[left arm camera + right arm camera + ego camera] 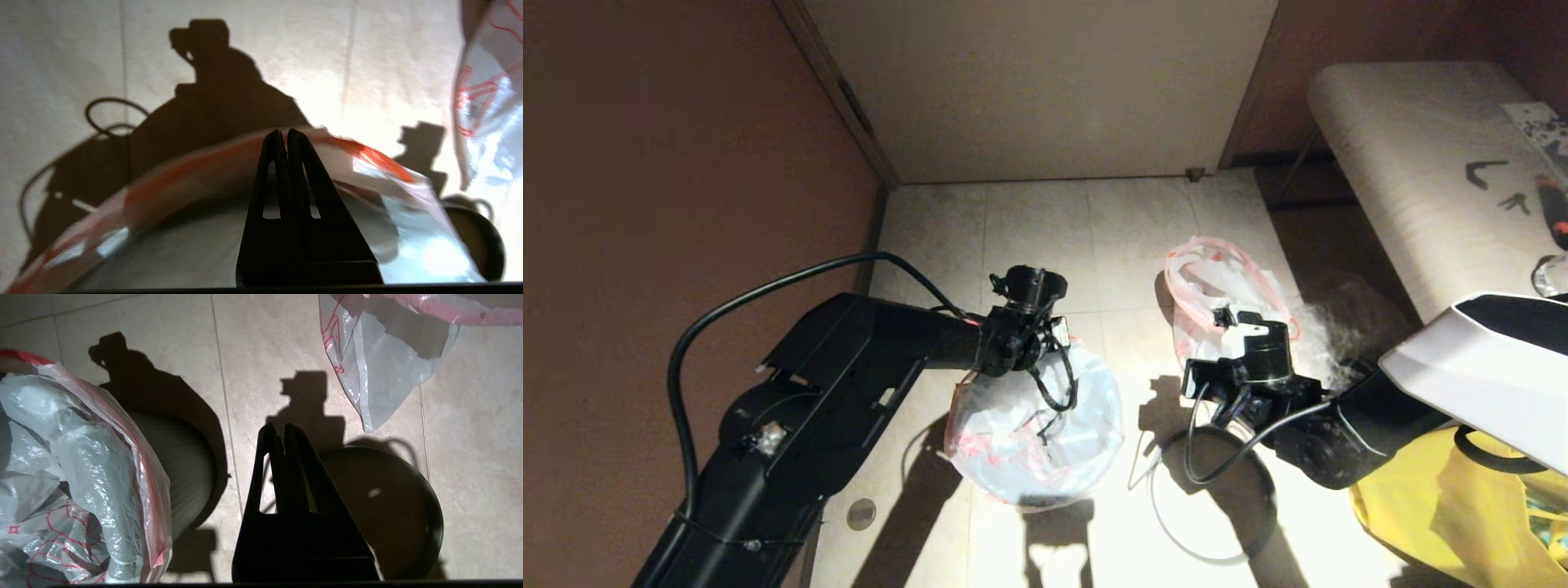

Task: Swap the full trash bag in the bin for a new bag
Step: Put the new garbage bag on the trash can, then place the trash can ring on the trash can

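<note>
The bin (184, 477) stands on the tiled floor with the new bag (1045, 425) spread wrinkled inside it, red hem (367, 157) over the edge. My left gripper (284, 132) is at the bag's rim, shut on the hem. The grey hoop (1176, 539) lies flat on the floor right of the bin. My right gripper (282, 428) hangs shut and empty above the floor between bin and hoop. Behind it stands the full trash bag (1217, 278) with its pink-red hem; no bottles show through from here.
A big yellow bag (1462, 506) sits at the near right under my right arm. A crinkly clear bag (1331, 327) lies beside a white bench (1421, 163). A brown wall runs along the left, a pale door at the back.
</note>
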